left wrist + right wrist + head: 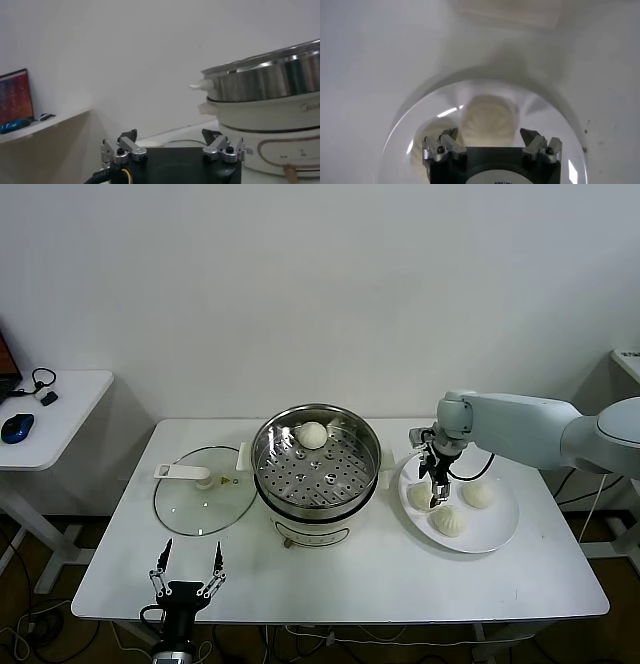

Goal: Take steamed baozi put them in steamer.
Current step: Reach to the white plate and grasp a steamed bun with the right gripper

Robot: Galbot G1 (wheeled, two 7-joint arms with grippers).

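Observation:
The steamer point(316, 467) stands mid-table on its white base, with one baozi point(313, 435) on the perforated tray at the back. Three baozi lie on the white plate point(497, 528) to its right: one on the left point(419, 496), one at the front point(448, 520), one on the right point(478, 494). My right gripper point(434, 487) is open, pointing down just above the left baozi. In the right wrist view that baozi point(487, 120) lies between the open fingers of the right gripper point(489, 134), not gripped. My left gripper point(187, 565) is open and empty at the table's front left edge.
The glass lid point(205, 503) with its white handle lies flat left of the steamer. A side desk point(60, 409) with a blue mouse stands at far left. The left wrist view shows the steamer's side point(270, 82) and base.

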